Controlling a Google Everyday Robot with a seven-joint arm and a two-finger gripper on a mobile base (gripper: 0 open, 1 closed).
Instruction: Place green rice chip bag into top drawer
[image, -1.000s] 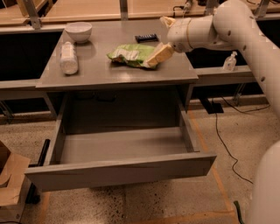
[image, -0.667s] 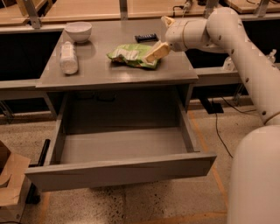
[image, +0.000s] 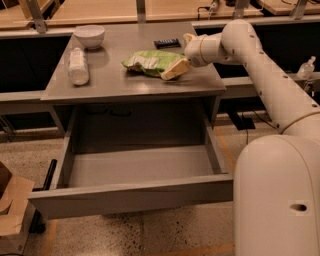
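Observation:
The green rice chip bag (image: 150, 62) lies flat on the grey table top (image: 115, 85), right of its middle. My gripper (image: 176, 69) is at the bag's right end, low over the table and touching or just over the bag's edge. The top drawer (image: 130, 197) is pulled fully out below the table top toward the camera, and its grey inside (image: 140, 167) shows nothing in it. My arm reaches in from the right, and its large cream base link fills the lower right corner.
A white bottle (image: 78, 65) lies on its side at the table's left. A white bowl (image: 90, 36) stands at the back left. A small black bar (image: 166, 43) lies behind the bag. A cardboard box (image: 12, 205) is on the floor at lower left.
My gripper has come down a little onto the bag's right end. The arm's lower part has swung closer to the camera. The bag, the bottle and the drawer have not moved.

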